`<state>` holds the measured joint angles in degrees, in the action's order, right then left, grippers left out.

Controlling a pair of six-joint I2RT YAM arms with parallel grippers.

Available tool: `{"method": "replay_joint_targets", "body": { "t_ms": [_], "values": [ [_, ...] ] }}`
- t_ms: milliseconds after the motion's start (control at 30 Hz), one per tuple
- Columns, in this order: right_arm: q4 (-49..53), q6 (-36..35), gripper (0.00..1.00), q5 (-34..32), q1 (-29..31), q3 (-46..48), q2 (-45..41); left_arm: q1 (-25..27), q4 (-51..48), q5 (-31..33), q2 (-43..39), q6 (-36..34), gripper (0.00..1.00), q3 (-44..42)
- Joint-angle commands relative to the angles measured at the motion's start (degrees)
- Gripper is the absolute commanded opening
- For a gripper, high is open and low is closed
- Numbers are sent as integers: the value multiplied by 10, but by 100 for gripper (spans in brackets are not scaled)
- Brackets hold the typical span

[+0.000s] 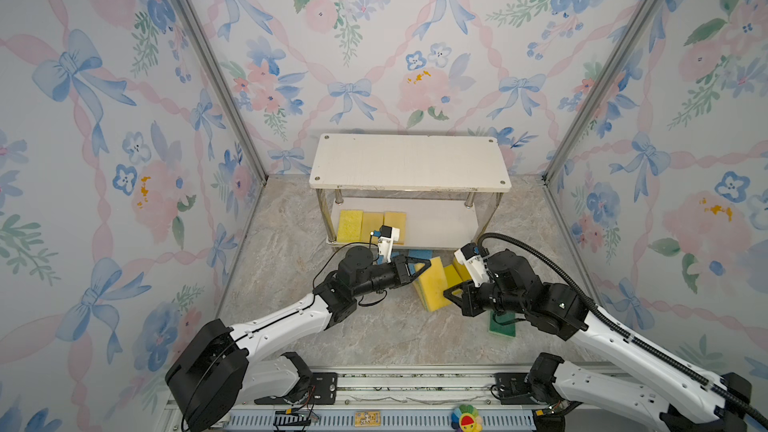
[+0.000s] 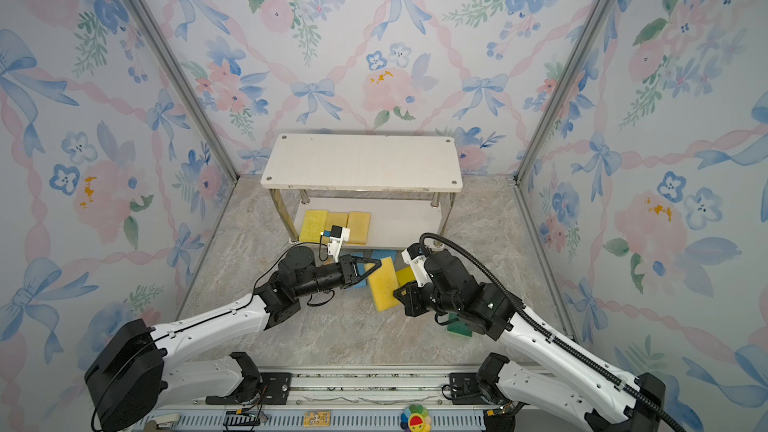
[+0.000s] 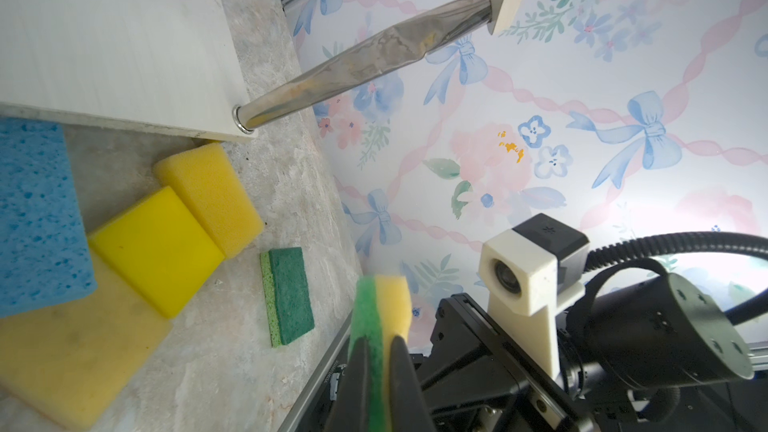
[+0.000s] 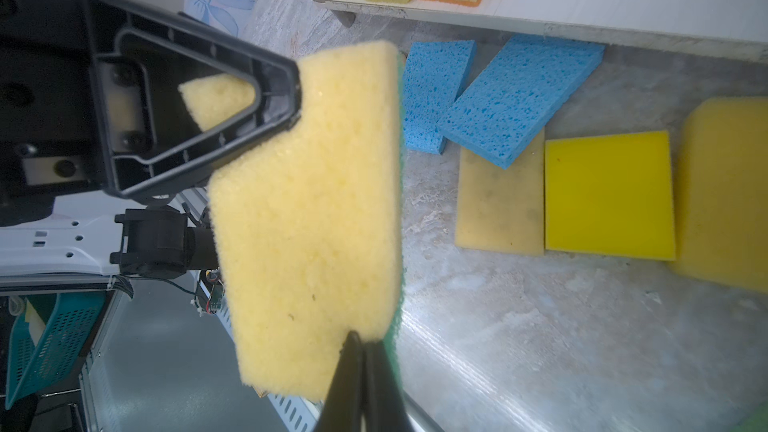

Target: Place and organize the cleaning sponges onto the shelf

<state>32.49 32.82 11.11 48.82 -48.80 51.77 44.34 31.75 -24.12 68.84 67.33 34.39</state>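
In both top views the left pincer (image 1: 428, 264) and the right pincer (image 1: 448, 293) meet just below the centre of the frame. Each is clenched on an opposite end of one yellow rectangular foam sponge with a green scouring face (image 1: 432, 286), over the marble-patterned desk (image 1: 332, 326). Above them stands the white two-tier shelf with shiny metal posts (image 1: 409, 162), with three yellow sponges (image 1: 371, 226) side by side at the left of its lower board. In the left wrist view, black fingers (image 3: 361, 384) squeeze the held sponge at bottom centre; a dark green sponge (image 3: 291, 297) lies on the desk left of it. In the right wrist view, the right pincer pinches that sponge's lower corner at bottom centre, and two blue sponges (image 4: 519, 97) lie at upper right beside the shelf's edge.
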Motion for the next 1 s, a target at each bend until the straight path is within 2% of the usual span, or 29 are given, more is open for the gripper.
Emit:
{"method": "replay_joint_targets", "body": {
  "t_ms": [0, 100, 133, 233, 367, 467, 600, 833, 967],
  "values": [
    [15, 12, 25, -22, 4, -25, 0, -5, 17, -15, -2, -10, 1, -3],
    [72, 65, 66, -56, -12, -37, -10, -17, 16, -15, -13, -12, 0, -12],
    [88, 91, 73, -57, -22, -38, -15, -21, 17, -15, -17, -11, 0, -15],
    [69, 146, 78, -20, -36, -22, -33, -32, 16, -21, -25, -4, 0, -20],
    [-5, 191, 77, 15, -20, 9, -47, -40, 16, -27, -33, 4, 0, -20],
    [-56, 206, 73, 32, -12, 32, -44, -43, 16, -33, -39, 12, 0, -19],
    [-102, 215, 65, 40, -2, 49, -34, -46, 16, -39, -44, 21, 0, -19],
    [-147, 226, 44, 37, 15, 64, -26, -56, 16, -42, -54, 29, 0, -25],
    [-155, 228, 39, 34, 21, 68, -25, -56, 16, -44, -55, 31, 0, -27]
  ]
}}
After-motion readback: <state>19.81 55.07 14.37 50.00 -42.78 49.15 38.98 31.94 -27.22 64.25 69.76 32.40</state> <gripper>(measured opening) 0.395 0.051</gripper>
